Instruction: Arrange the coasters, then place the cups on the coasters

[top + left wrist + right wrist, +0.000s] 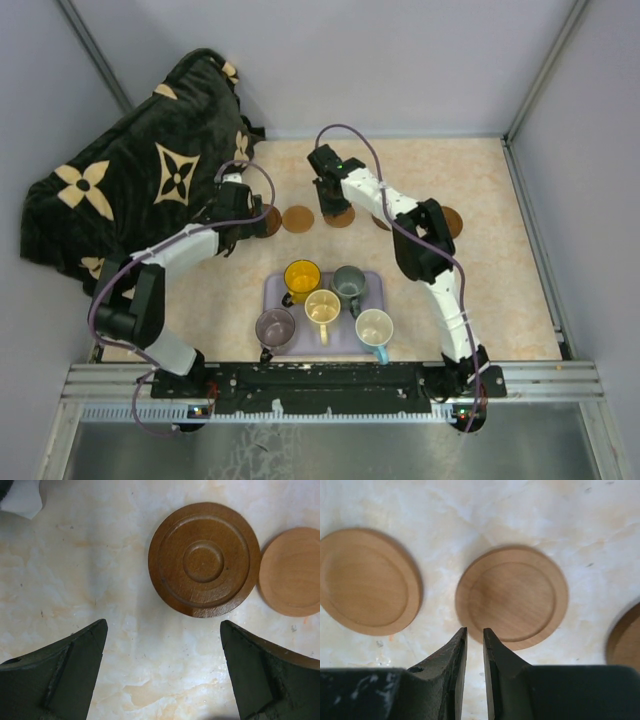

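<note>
Several round brown coasters lie in a row across the table's far half. In the left wrist view a dark ringed coaster (204, 560) touches a paler coaster (292, 571). My left gripper (163, 630) is open and empty just short of the dark one; from above, the left gripper (255, 218) partly hides that coaster (272, 222). My right gripper (475, 630) is slightly open and empty, its tips at the near rim of the middle coaster (512, 597), with another coaster (367, 580) to its left. The yellow cup (301, 275), grey-green cup (349, 283), cream cup (322, 307), mauve cup (275, 327) and white cup (375, 327) stand upright on the tray.
The lavender tray (376, 285) sits near the arm bases. A dark floral blanket (140, 170) is heaped at the back left, close to the left arm. A lone coaster (450, 222) lies right of the right arm. Grey walls enclose the table.
</note>
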Robot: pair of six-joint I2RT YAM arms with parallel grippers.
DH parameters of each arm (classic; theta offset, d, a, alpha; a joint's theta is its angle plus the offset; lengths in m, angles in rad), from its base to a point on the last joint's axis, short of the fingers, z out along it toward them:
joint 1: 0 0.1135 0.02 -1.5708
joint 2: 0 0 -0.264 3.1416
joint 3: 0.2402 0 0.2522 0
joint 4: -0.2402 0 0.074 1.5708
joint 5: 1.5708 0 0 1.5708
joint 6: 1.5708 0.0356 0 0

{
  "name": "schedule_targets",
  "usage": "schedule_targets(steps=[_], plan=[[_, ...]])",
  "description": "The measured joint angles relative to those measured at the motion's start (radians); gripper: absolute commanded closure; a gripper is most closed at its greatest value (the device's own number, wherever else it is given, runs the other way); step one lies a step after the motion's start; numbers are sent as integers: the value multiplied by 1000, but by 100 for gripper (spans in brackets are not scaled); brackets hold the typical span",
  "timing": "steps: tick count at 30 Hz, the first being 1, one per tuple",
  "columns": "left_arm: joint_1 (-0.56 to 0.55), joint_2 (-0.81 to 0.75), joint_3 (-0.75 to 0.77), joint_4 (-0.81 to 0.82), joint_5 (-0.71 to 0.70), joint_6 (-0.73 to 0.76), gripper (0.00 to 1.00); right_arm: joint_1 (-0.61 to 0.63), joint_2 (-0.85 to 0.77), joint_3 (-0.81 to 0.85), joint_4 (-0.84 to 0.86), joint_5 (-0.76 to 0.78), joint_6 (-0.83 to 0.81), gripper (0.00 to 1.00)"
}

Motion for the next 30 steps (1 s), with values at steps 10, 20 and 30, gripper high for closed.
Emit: schedule_targets(steps=[10, 20, 30], plan=[[-2, 54, 100, 19, 21, 21, 0, -55, -3, 54, 23, -43, -20, 79], [-23, 83, 117, 29, 50, 19, 0, -31, 2, 116, 62, -117, -53, 77], [-23, 80, 83, 47, 60, 11, 0, 57, 58, 178, 58, -106, -105, 63]])
